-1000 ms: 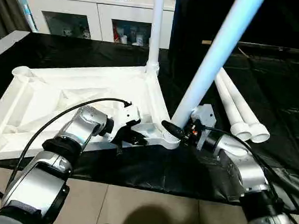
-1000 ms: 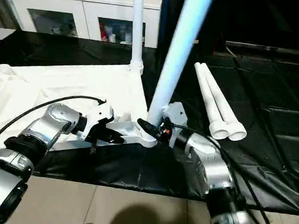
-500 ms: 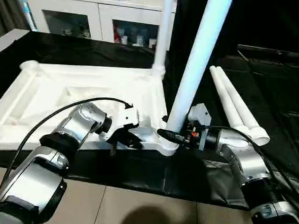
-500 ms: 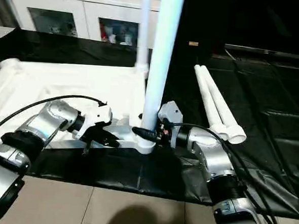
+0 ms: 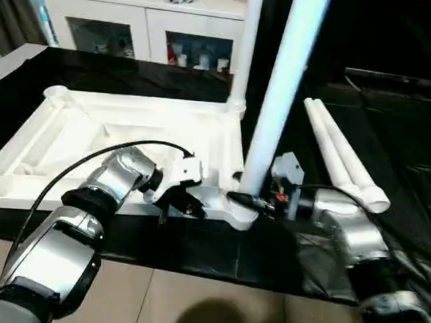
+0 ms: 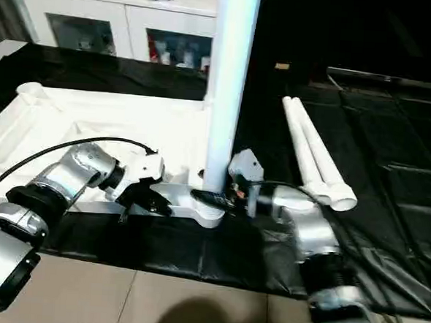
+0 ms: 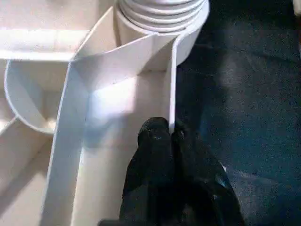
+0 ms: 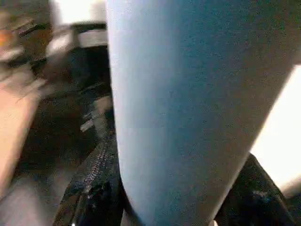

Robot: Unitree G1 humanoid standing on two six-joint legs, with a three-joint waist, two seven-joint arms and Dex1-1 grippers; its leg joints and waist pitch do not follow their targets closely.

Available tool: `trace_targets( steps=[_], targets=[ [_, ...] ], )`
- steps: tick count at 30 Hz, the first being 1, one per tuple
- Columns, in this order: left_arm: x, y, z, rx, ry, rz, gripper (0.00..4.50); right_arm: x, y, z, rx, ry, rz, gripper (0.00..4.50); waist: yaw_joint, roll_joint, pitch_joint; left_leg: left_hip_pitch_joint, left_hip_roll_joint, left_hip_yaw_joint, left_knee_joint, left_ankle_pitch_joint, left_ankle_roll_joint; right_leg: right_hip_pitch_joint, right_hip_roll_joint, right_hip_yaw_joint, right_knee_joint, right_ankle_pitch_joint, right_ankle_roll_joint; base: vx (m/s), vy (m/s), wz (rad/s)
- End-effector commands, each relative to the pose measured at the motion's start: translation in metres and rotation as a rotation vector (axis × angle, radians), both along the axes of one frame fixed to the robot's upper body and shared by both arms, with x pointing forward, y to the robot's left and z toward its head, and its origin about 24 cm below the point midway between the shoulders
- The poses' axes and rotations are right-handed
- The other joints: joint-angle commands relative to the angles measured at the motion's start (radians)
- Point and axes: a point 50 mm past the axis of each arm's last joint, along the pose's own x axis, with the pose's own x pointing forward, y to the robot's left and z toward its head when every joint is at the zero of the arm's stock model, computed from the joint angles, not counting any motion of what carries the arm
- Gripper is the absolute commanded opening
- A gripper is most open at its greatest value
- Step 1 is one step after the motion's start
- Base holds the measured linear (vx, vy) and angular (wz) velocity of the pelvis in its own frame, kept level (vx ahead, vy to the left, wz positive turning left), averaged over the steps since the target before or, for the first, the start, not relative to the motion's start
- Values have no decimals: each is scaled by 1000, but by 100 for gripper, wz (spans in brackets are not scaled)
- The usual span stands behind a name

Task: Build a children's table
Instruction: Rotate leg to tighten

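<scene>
Now the leg (image 5: 282,92) in the near corner socket (image 5: 243,211) stands nearly upright, where a second ago it leaned to the right. It rises from the upturned table top (image 5: 78,135) on the black-covered worktop (image 5: 393,128). The right gripper (image 6: 215,198) has its fingers clamped on the leg's base. The left wrist view shows the left gripper (image 7: 169,136) pinching the top's thin rim, fingers together. Two spare legs (image 5: 340,154) lie to the right.

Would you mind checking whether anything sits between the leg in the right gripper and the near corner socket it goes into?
Nothing visible does. The leg stands with its foot at the near corner socket, the right gripper clamped round its base. The left gripper pinches the tabletop's rim beside that socket, clear of the opening.
</scene>
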Motion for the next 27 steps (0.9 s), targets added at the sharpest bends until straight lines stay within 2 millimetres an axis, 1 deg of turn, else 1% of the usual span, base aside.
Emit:
trace_targets(
  steps=[1,2,3,4,5,6,7,8,9,10,11,12,13,14,15,16,17,18,19,20,22,23,24,25,26,27],
  targets=[
    [17,-13,30,-117,-110,121,0,0,-1,-37,-82,163,-196,193,-10,5,-47,20,22,-17,-79,-432,-32,21,-78,38,-106,-531,-177,0,0,0],
    [19,-13,32,-137,-118,166,0,5,-1,-36,-79,165,-253,193,-17,5,-47,20,22,-19,-78,-438,-35,20,-78,36,-109,-563,-163,0,0,0],
    [19,-13,32,-139,-119,172,0,6,-1,-36,-79,165,-260,193,-23,7,-46,21,22,-21,-78,-446,-38,18,-78,36,-109,-573,-160,0,0,0],
    [20,-14,34,-157,-120,210,0,11,1,-35,-90,162,-314,193,-25,10,-47,20,21,-23,-78,-447,-39,18,-78,34,-111,-578,-155,0,0,0],
    [20,-16,35,-174,-121,249,0,17,2,-35,-99,165,-377,193,-33,8,-51,10,23,-24,-81,-433,-39,27,-76,34,-105,-533,-159,0,0,0],
    [20,-17,36,-182,-123,268,0,19,3,-34,-99,172,-409,193,-35,9,-53,5,25,-25,-83,-415,-42,30,-77,36,-99,-493,-170,0,0,0],
    [19,-21,36,-194,-127,303,0,25,5,-34,-101,190,-479,193,-39,7,-59,-3,21,-21,-81,-367,-34,34,-71,37,-95,-414,-183,0,0,0],
    [18,-23,36,-201,-131,327,0,28,7,-33,-101,204,-525,193,-40,7,-62,-2,24,-18,-79,-344,-34,32,-71,40,-87,-355,-200,0,0,0],
    [16,-26,36,-210,-132,346,0,31,8,-33,-110,204,-551,193,-51,6,-57,-9,20,-15,-78,-320,-22,34,-65,37,-85,-310,-219,0,0,0],
    [10,-37,33,-210,-145,380,0,35,16,-31,-128,200,-590,193,-57,-2,-58,-12,16,-10,-72,-299,-7,35,-67,37,-86,-308,-226,0,0,0],
    [10,-37,33,-210,-145,380,0,35,16,-31,-129,200,-591,193,-56,2,-60,-10,19,-11,-71,-291,-5,36,-69,37,-83,-304,-227,0,0,0],
    [8,-40,32,-209,-149,399,0,36,19,-31,-131,204,-603,193,-57,3,-59,-9,16,-8,-69,-285,2,32,-65,37,-87,-302,-225,0,0,0],
    [6,-42,30,-206,-152,412,0,36,20,-32,-130,211,-611,193,-58,0,-62,-12,18,-7,-66,-251,7,37,-64,40,-79,-246,-234,0,0,0],
    [5,-44,29,-204,-152,421,0,36,22,-32,-127,221,-615,193,-57,-3,-64,-11,18,-5,-65,-224,17,38,-61,39,-74,-195,-242,51,-1,-2],
    [5,-45,28,-203,-152,424,0,36,23,-33,-127,223,-616,193,-59,-1,-64,-12,16,-5,-64,-217,23,38,-58,39,-73,-175,-247,51,-1,-2],
    [3,-46,26,-194,-160,436,0,36,24,-34,-130,229,-619,193,-61,-5,-65,-11,16,-2,-63,-204,32,38,-57,39,-71,-139,-255,0,0,0],
    [3,-46,25,-190,-164,442,0,35,26,-35,-139,231,-612,193,-59,-4,-65,-9,16,-2,-63,-196,38,40,-57,38,-69,-124,-261,0,0,0],
    [2,-45,25,-187,-165,448,0,35,28,-36,-147,230,-609,193,-61,-2,-62,-8,16,-1,-64,-209,40,38,-58,38,-72,-139,-261,0,0,0],
    [1,-45,26,-185,-166,452,0,35,29,-37,-148,229,-610,193,-62,-3,-62,-8,17,-1,-65,-219,38,38,-59,38,-73,-153,-260,0,0,0],
    [1,-44,26,-184,-166,457,0,34,30,-37,-130,237,-601,193,-63,-2,-59,-6,16,-1,-66,-244,33,36,-58,38,-79,-195,-253,0,0,0],
    [0,-43,26,-181,-169,466,0,34,32,-36,-113,244,-598,193,-64,-2,-59,-3,18,-2,-67,-267,26,35,-61,39,-81,-230,-246,0,0,0],
    [0,-43,26,-180,-171,468,0,34,32,-37,-112,245,-598,249,-67,0,-57,-3,18,-2,-69,-283,21,32,-58,39,-84,-257,-234,0,0,0],
    [-1,-43,26,-179,-171,471,0,34,32,-36,-113,241,-604,263,-68,0,-58,-1,17,-3,-68,-289,19,32,-58,40,-84,-262,-232,0,0,0],
    [-1,-43,27,-178,-173,469,0,35,31,-36,-114,236,-612,263,-64,5,-60,1,19,-1,-67,-278,14,28,-60,42,-84,-244,-238,0,0,0],
    [-1,-43,27,-178,-173,469,0,35,31,-36,-114,236,-612,263,-64,5,-60,1,19,-1,-67,-278,14,28,-60,42,-84,-244,-238,0,0,0],
    [-1,-43,27,-177,-175,470,0,35,30,-36,-119,228,-617,275,-64,2,-61,-3,19,-2,-68,-265,16,33,-57,41,-79,-211,-243,0,0,0]
  ],
)
